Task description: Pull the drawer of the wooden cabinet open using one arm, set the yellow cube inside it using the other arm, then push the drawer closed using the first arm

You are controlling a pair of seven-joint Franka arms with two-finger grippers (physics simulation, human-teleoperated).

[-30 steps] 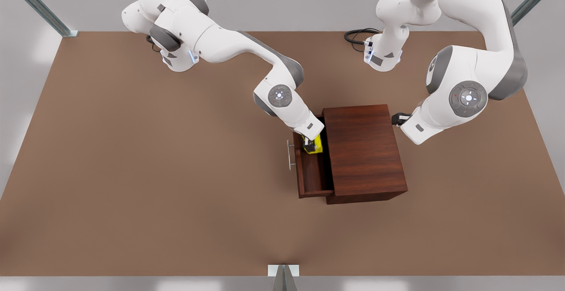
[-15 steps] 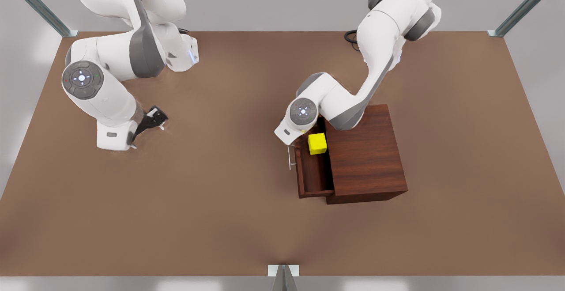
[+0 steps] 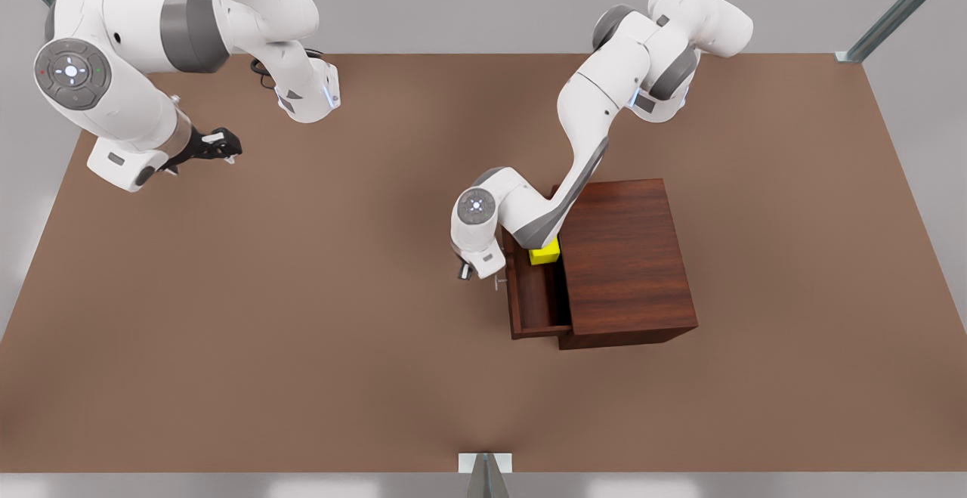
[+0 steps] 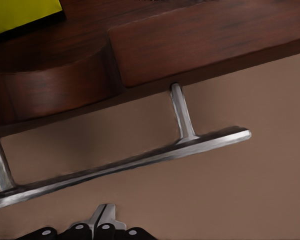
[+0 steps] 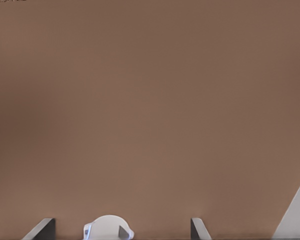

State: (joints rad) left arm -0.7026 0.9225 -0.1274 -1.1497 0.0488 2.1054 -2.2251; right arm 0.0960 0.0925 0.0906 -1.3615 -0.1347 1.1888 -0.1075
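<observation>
The wooden cabinet stands right of the table's middle, its drawer pulled out toward the front view's left. The yellow cube lies inside the drawer at its far end, partly covered by an arm link, and its corner shows in the left wrist view. My left gripper hangs just outside the drawer front, fingers shut, a short gap from the silver handle. My right gripper waits open over bare table at the far left, empty.
A brown table spreads wide on all sides of the cabinet. The two arm bases sit at the back edge, with black cables beside them. Metal frame posts mark the corners.
The arm that held the cube in the drawer let it go and withdrew to the far left. The other arm swung over the cabinet and came down in front of the handle.
</observation>
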